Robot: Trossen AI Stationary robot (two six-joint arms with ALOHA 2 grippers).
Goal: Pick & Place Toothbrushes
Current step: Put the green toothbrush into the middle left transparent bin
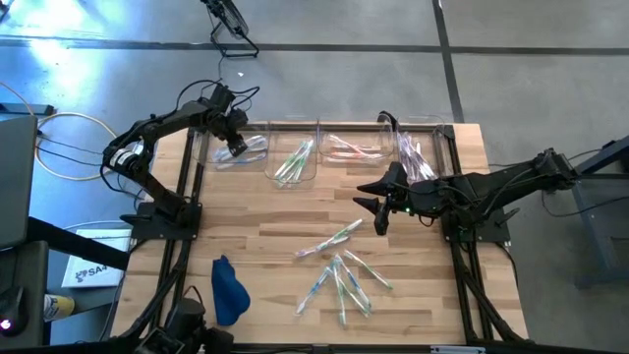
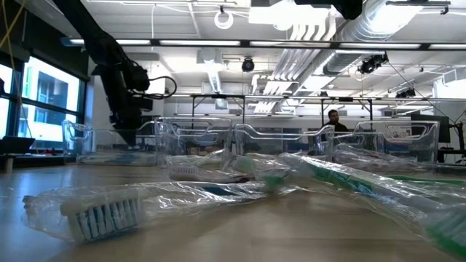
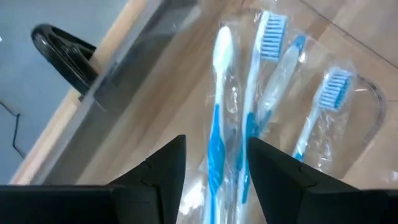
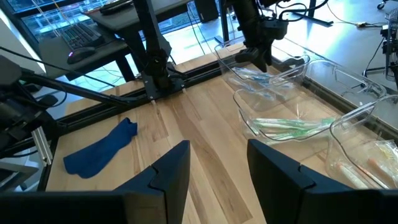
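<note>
With four bins point(image 1: 295, 177) part-filled by colour, the left gripper point(image 1: 237, 149) hangs open-jawed over blue toothbrushes point(image 3: 249, 124), the right gripper point(image 1: 378, 211) open and empty, loose toothbrushes point(image 1: 344, 275) unsorted.

High: overhead, straight down, whole table point(image 1: 295, 211). Low: tabletop level, facing bins point(image 2: 196, 138). Left wrist: close above bin. Right wrist: across table; shares bins with high.

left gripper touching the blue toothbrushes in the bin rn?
Apart. The left wrist view shows the left gripper open above the blue toothbrushes lying in the clear bin.
</note>
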